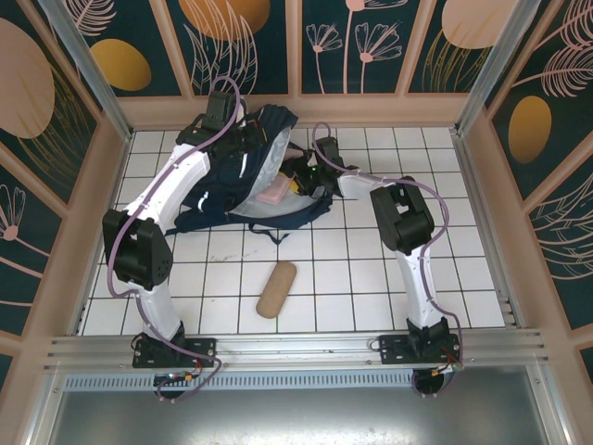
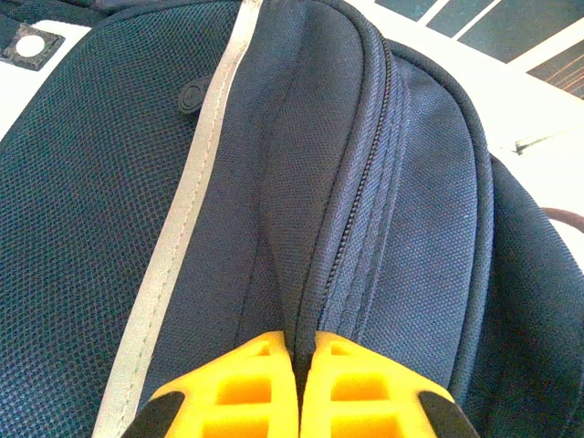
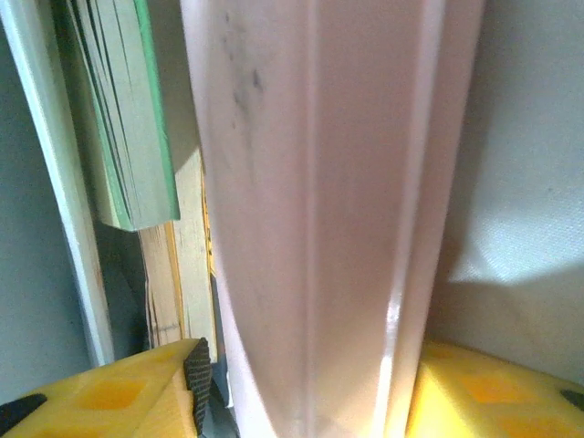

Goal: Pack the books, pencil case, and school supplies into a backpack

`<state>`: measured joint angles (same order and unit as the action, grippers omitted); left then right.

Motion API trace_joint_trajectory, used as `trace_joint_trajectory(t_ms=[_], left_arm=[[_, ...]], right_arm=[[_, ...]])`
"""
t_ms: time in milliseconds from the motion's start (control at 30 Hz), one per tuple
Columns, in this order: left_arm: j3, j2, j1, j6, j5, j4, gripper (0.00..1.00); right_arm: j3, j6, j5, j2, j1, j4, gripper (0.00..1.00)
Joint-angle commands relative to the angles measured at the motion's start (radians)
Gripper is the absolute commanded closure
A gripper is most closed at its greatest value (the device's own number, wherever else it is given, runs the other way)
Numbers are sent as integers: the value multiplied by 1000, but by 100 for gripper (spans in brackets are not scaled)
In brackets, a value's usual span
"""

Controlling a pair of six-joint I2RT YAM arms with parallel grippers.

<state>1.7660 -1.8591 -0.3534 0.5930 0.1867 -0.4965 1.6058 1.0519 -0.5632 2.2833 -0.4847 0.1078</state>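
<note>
The navy backpack [image 1: 218,190] lies open at the back of the table. My left gripper [image 1: 245,139] is shut on a fold of its fabric beside the zipper [image 2: 303,351], holding the mouth open. My right gripper [image 1: 296,179] reaches into the opening. A pink case [image 1: 275,196] stands between its fingers [image 3: 310,388], and a narrow gap shows between the left pad [image 3: 196,379] and the pink case [image 3: 319,210]. To its left, inside the bag, are books standing on edge: a green one [image 3: 137,119] and pale page edges [image 3: 178,274]. A tan oblong pouch [image 1: 276,289] lies on the tiles in front.
Pale lining [image 3: 529,137] of the backpack lies right of the pink case. A dark strap [image 1: 273,234] trails from the bag toward the front. White tiles [image 1: 371,287] spread around the pouch. Wooden walls enclose the table on three sides.
</note>
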Motion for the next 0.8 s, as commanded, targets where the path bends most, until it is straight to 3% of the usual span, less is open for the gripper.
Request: trace_joint_trajectory(t_ms=[0, 267, 633, 767], left_arm=[[-5, 54, 8, 15, 0, 102, 100], [-10, 25, 8, 11, 2, 108, 100], [-81, -11, 8, 4, 19, 102, 100], [-115, -9, 8, 8, 59, 120, 92]], right_arm=[[18, -80, 67, -59, 1, -158, 40], [-15, -172, 148, -167, 8, -290, 35], [-253, -275, 249, -453, 8, -333, 35], [-364, -315, 247, -559, 4, -333, 36]])
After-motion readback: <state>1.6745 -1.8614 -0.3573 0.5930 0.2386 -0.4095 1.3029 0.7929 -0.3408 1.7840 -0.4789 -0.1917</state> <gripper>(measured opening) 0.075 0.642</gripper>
